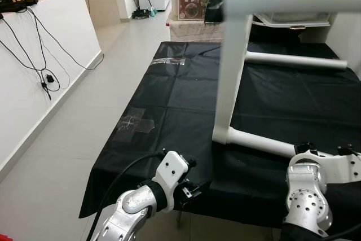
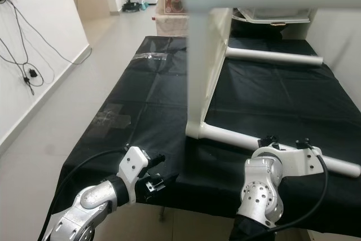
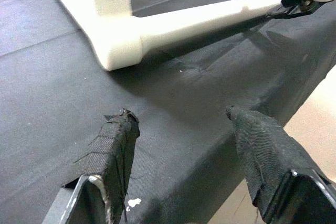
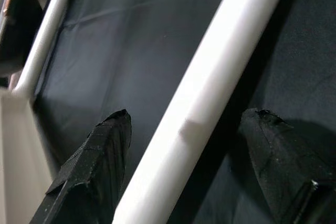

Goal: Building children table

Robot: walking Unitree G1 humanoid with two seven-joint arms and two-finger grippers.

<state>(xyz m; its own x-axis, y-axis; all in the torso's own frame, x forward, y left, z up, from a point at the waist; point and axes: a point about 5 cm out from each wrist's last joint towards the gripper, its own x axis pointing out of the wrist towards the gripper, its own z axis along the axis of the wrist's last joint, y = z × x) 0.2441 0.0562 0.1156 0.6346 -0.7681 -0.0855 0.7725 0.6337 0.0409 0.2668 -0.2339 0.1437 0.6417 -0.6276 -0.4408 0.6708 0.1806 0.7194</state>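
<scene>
Right gripper [image 4: 184, 124] straddles white frame bar [image 4: 210, 93], fingers apart.

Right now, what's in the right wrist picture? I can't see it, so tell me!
A white bar runs slantwise across a black cloth, and the right claw is open with one black finger on each side of it. Another white bar lies farther off.
</scene>
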